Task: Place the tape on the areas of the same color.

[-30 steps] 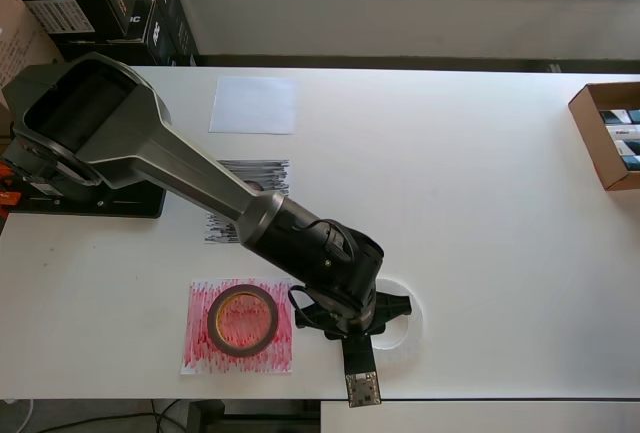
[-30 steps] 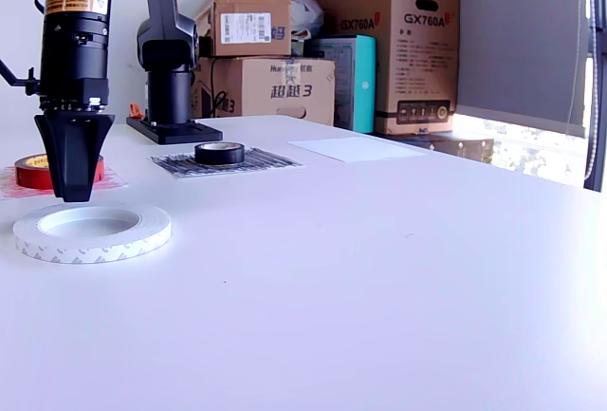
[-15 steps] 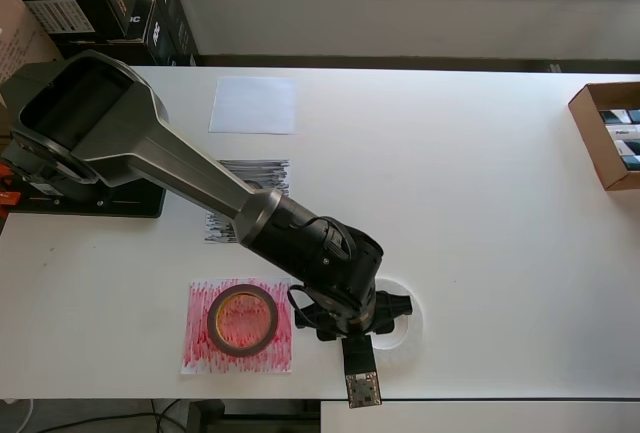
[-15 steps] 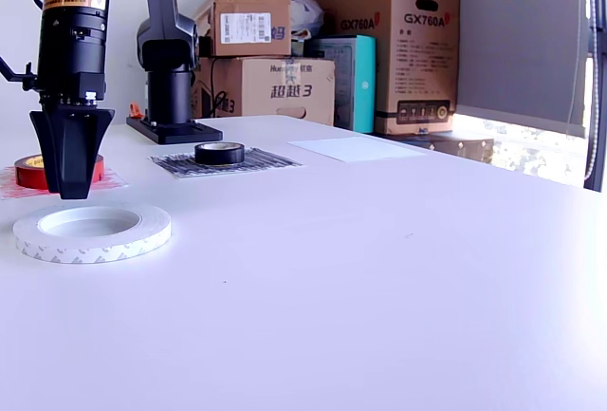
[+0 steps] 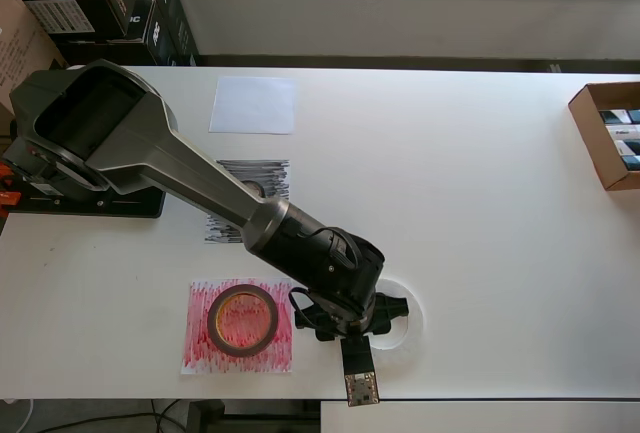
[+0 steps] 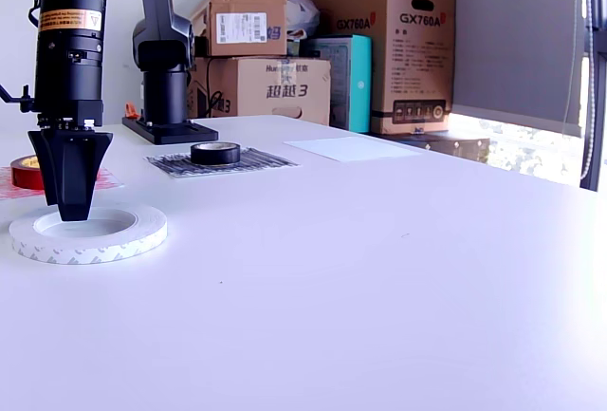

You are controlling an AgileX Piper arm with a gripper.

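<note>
A white tape roll (image 6: 87,233) lies flat on the white table; in the overhead view (image 5: 405,315) my wrist covers most of it. My gripper (image 6: 74,214) points straight down with its tips at the ring's far rim, by the hole. I cannot see a gap between the jaws. A red tape roll (image 5: 242,320) lies on the red sheet (image 5: 200,353). A black tape roll (image 6: 216,153) lies on the black sheet (image 6: 248,160), which my arm partly hides in the overhead view (image 5: 270,171). The white sheet (image 5: 254,105) is bare.
The arm's base (image 5: 70,153) stands at the overhead view's left. A cardboard box (image 5: 608,133) sits at the table's right edge in that view. Stacked cartons (image 6: 379,41) stand behind the table in the exterior view. The table's front edge (image 5: 480,399) is close to my gripper.
My gripper has come down, and its tips have dropped from above the white tape roll to the level of the ring. The tapes and sheets have not moved.
</note>
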